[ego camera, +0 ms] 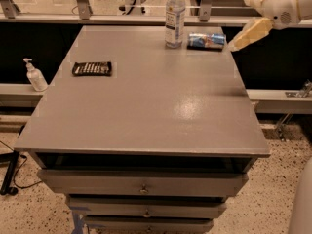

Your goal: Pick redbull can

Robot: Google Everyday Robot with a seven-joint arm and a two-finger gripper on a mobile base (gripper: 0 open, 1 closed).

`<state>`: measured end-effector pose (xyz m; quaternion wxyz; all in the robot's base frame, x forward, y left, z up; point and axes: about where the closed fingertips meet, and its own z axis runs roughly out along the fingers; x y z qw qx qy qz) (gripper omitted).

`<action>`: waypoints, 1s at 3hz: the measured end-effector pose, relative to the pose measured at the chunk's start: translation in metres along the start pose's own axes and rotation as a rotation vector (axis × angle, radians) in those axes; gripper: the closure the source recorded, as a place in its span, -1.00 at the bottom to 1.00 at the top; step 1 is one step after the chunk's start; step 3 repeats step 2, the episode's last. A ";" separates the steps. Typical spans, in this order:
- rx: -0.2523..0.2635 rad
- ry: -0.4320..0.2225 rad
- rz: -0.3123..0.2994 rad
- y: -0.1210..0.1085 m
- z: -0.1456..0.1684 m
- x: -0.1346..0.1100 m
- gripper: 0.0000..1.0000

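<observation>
The redbull can point(206, 41) lies on its side at the far right of the grey table point(146, 106), just right of an upright clear water bottle point(174, 17) with a white label. The can is blue and silver, with one round end facing right. My gripper point(245, 35) hangs at the upper right, just beyond the table's right edge. It is to the right of the can, slightly above it and apart from it. It holds nothing that I can see.
A dark flat snack packet point(91, 68) lies on the table's left side. A hand sanitizer pump bottle point(34, 75) stands on a ledge to the left. Drawers point(144, 182) sit under the tabletop. A railing runs behind the table.
</observation>
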<state>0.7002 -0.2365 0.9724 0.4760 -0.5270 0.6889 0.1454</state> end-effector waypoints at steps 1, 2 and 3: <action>0.049 -0.061 0.067 0.004 -0.048 0.014 -1.00; 0.065 -0.061 0.083 0.005 -0.062 0.024 -1.00; 0.065 -0.061 0.083 0.005 -0.062 0.024 -1.00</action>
